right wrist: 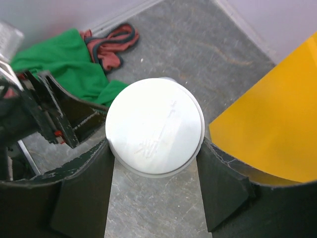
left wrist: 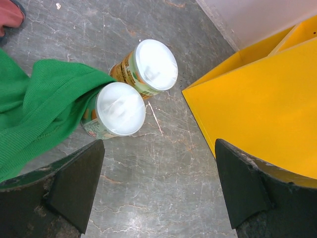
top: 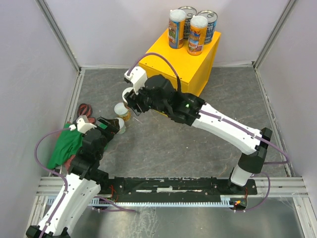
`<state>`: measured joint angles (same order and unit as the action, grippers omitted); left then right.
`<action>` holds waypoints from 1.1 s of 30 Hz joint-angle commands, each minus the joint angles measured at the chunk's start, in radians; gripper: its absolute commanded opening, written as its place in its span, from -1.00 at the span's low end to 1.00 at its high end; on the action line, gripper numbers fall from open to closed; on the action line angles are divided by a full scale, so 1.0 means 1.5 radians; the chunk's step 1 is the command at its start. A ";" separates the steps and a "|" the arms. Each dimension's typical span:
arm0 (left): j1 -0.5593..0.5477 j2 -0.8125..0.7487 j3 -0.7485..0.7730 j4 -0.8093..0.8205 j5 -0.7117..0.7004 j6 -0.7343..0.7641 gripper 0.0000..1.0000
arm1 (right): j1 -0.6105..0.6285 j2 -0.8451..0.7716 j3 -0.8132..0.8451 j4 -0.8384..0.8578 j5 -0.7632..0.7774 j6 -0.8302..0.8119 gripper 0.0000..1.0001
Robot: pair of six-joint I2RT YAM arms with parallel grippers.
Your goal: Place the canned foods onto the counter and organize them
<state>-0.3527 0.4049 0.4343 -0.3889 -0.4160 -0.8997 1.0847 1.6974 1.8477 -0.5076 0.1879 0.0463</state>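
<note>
Gripping a small pale-lidded can [right wrist: 154, 126] from both sides, the right gripper [right wrist: 154, 148] has its fingers pressed against the can's wall just in front of the yellow counter [top: 195, 69], well clear of the grey floor [top: 163, 144]. On top of the counter stand two tall slim cans [top: 177, 29] and, behind them, two blue-labelled cans [top: 208, 25]. Off the counter's front left corner two more small cans [left wrist: 120, 109] stand together on the floor, a green cloth [left wrist: 39, 104] touching one, and the left gripper [left wrist: 157, 148] hangs near them, fingers spread wide, holding nothing.
</note>
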 commanded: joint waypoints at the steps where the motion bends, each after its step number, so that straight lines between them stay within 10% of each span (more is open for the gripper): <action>1: 0.005 -0.011 -0.008 0.020 -0.001 -0.031 0.95 | 0.002 -0.002 0.144 -0.032 0.031 -0.024 -0.54; 33: 0.005 -0.020 -0.003 0.015 0.006 -0.007 0.94 | -0.165 0.127 0.473 -0.154 0.107 -0.001 -0.54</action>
<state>-0.3527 0.3710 0.4015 -0.3889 -0.4088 -0.9371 0.8558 1.8854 2.4630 -0.7891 0.3496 0.0074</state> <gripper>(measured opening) 0.973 0.681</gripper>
